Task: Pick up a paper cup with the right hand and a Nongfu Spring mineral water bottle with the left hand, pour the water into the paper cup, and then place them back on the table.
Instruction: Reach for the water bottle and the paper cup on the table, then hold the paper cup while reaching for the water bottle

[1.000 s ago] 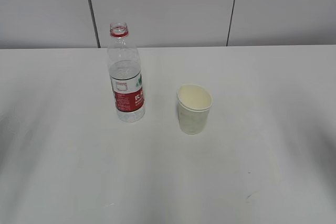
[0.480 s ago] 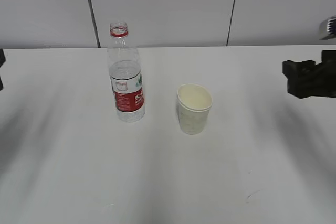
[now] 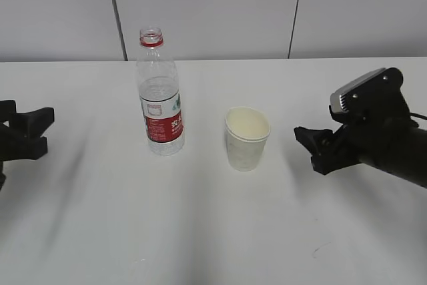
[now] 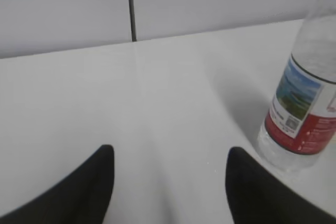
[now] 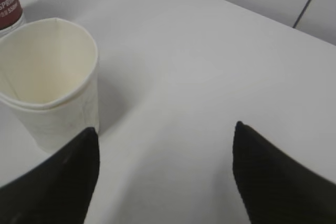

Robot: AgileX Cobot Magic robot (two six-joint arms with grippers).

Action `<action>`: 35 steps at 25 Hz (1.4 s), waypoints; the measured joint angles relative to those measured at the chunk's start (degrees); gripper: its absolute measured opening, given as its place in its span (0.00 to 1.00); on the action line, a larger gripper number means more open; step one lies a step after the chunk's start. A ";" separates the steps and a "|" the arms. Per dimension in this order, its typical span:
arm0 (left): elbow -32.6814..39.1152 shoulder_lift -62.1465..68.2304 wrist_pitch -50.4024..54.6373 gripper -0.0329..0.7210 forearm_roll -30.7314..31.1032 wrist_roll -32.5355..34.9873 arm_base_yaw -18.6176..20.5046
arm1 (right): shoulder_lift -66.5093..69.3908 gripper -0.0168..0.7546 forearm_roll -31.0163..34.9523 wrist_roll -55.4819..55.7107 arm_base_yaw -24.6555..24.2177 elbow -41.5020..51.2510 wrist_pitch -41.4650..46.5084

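Observation:
The clear bottle [image 3: 160, 98] with a red neck ring and red-and-white label stands upright and uncapped on the white table [image 3: 200, 218]; it also shows at the right of the left wrist view [image 4: 304, 98]. The cream paper cup [image 3: 247, 138] stands upright to its right, empty as far as I can see, and shows in the right wrist view [image 5: 50, 77]. My left gripper [image 3: 41, 128] is open and empty at the left edge, well left of the bottle. My right gripper [image 3: 312, 148] is open and empty, a short way right of the cup.
A grey panelled wall [image 3: 213, 11] runs behind the table's far edge. A small dark scuff mark [image 3: 319, 250] lies on the table near the front right.
Both arms have come into view from the sides. The right gripper has moved left towards the cup, the left gripper right towards the bottle. Bottle and cup have not moved.

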 joint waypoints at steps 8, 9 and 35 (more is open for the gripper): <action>-0.05 10.26 -13.07 0.61 6.42 -1.28 0.00 | 9.74 0.78 -8.21 5.97 0.00 -0.09 -12.65; -0.05 11.16 -14.70 0.61 6.78 -1.37 0.00 | 10.80 0.78 -8.65 6.05 0.09 -0.17 -14.50; -0.10 15.44 -19.36 0.60 8.30 -1.65 0.00 | 28.10 0.78 -20.84 7.38 0.13 -14.15 -24.50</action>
